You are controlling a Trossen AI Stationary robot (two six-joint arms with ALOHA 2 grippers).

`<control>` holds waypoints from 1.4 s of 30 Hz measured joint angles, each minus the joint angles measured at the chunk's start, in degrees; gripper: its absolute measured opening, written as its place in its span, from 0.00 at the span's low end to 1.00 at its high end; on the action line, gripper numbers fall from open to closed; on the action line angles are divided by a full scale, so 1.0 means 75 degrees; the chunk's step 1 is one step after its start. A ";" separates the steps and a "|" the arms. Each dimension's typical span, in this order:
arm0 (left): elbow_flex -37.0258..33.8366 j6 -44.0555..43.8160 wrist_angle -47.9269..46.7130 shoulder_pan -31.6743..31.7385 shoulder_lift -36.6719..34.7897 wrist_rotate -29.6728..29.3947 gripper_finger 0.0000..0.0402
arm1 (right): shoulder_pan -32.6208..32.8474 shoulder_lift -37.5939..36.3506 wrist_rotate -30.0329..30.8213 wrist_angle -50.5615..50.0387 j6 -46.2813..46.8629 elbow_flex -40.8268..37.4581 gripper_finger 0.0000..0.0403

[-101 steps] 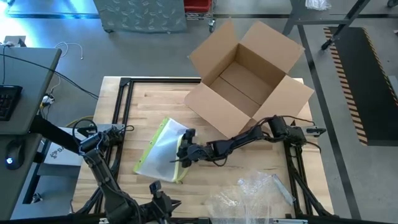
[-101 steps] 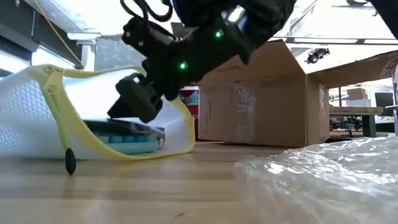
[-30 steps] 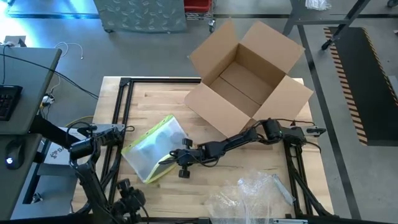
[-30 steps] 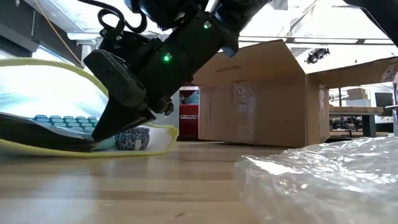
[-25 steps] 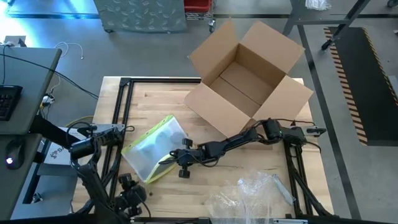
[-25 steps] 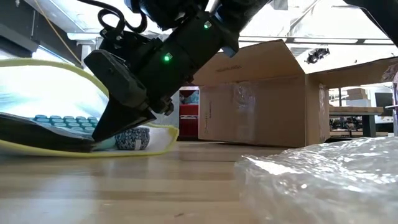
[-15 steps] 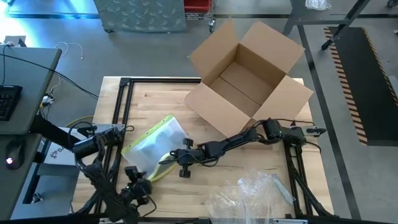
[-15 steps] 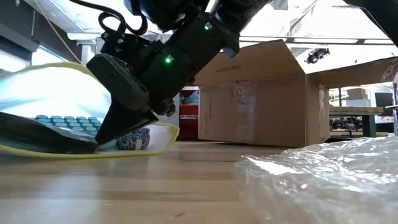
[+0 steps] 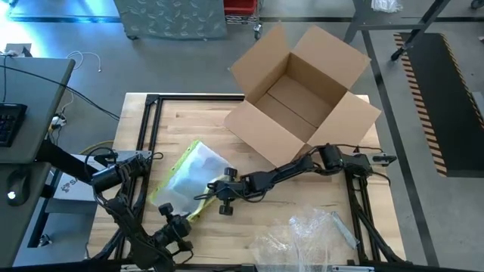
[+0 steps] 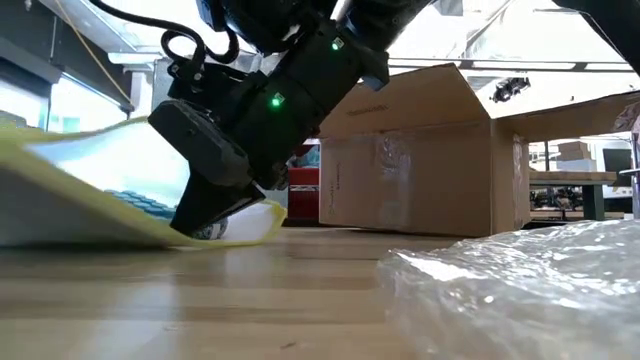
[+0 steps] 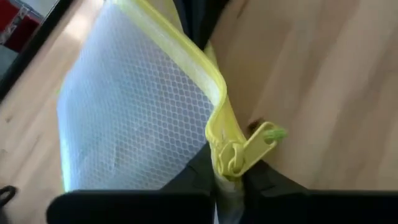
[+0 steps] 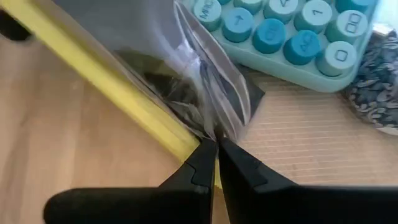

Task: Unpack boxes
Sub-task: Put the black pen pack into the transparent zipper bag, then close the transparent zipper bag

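The open brown cardboard box stands on its bottom at the table's far right, flaps spread, with no gripper on it. A clear mesh sleeve with a yellow edge lies left of the table's middle. A teal keypad shows inside it. My left gripper is shut on the sleeve's near corner. My right gripper is shut on the sleeve's right edge. In the low view the sleeve's left end slopes up off the table. My left gripper pinches the sleeve's yellow zipper edge between its two fingers, right at the zipper slider and pull tab. It comes slanting down from the table's near side. That corner of the sleeve is raised off the table. My right gripper pinches the sleeve's clear film beside the yellow edge strip with its fingertips. It slants down from the table's right side. How many layers it has I cannot tell. This end of the sleeve lies on the table.
Crinkly clear plastic film lies heaped at the table's near right and fills the right foreground of the low view. A black frame runs along the table's left and far edges. Bare wood lies between the sleeve and the box.
My left gripper has moved from the near left edge toward the sleeve's near corner, going a little left and farther in, and holds its yellow edge. The sleeve's left end has tipped up off the table and turned a little, while its right end stays down under my right gripper.
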 joint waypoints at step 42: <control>0.1587 -0.3583 -0.1992 0.0488 -0.1011 -0.5356 0.00 | 0.2672 -0.5491 0.0770 -0.2955 -0.0915 -0.1972 0.36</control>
